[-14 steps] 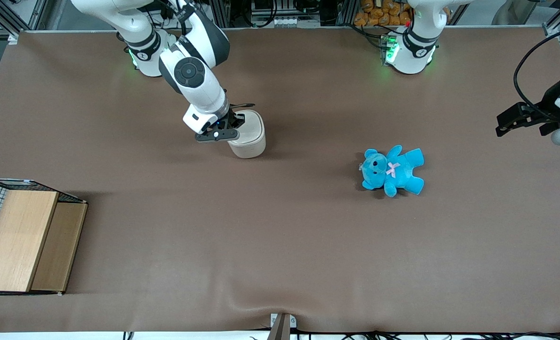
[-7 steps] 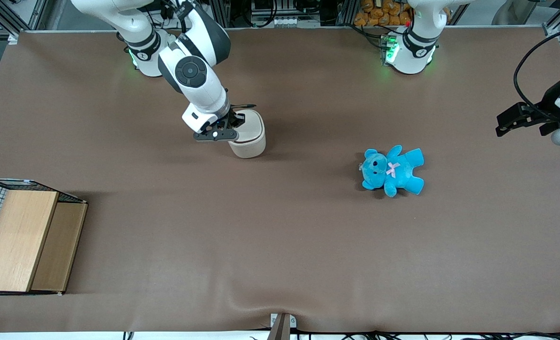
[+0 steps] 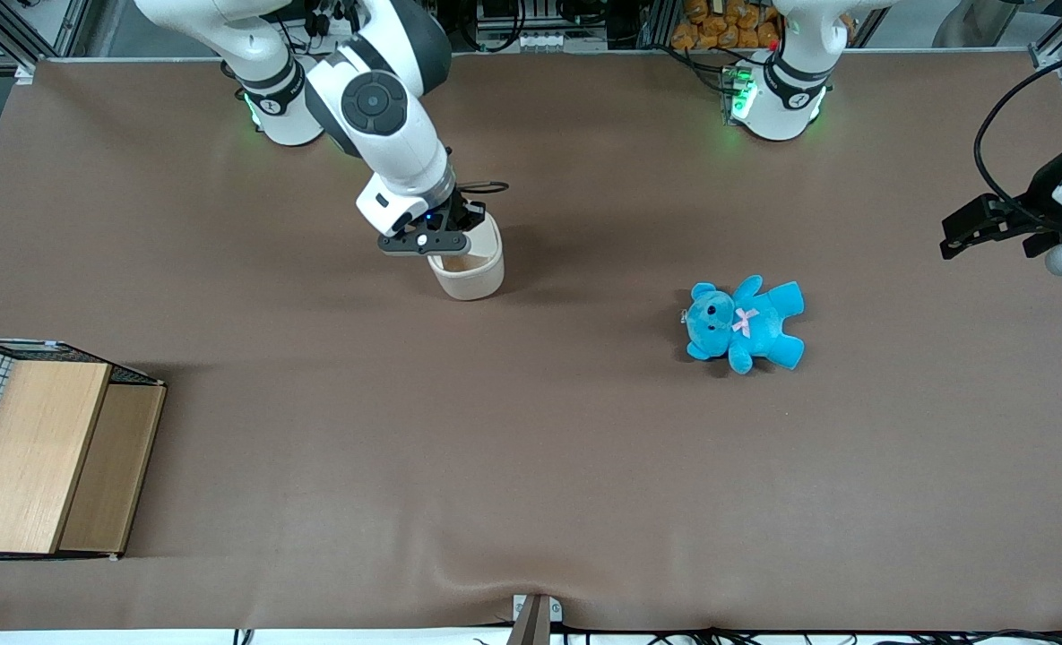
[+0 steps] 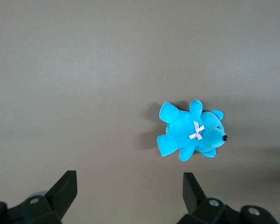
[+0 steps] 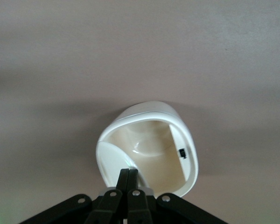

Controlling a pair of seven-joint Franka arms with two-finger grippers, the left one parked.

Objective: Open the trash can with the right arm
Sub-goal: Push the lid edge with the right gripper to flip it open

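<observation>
The cream-white trash can (image 3: 474, 276) stands upright on the brown table, toward the working arm's end. Its lid (image 5: 110, 164) is swung up, and the empty inside of the trash can (image 5: 154, 154) shows in the right wrist view. The right arm (image 3: 378, 107) reaches down over the can. Its black gripper (image 3: 453, 240) sits at the can's top edge, above the opening. In the right wrist view the gripper (image 5: 129, 172) has its fingers pressed together at the raised lid's edge.
A blue plush teddy bear (image 3: 744, 324) lies on the table toward the parked arm's end and also shows as the teddy bear (image 4: 190, 131) in the left wrist view. A wooden box with wire mesh (image 3: 42, 452) stands at the table's edge, nearer the front camera.
The gripper has risen and shifted over the can's top, and the lid, flat and closed before, is now lifted so the can's inside shows.
</observation>
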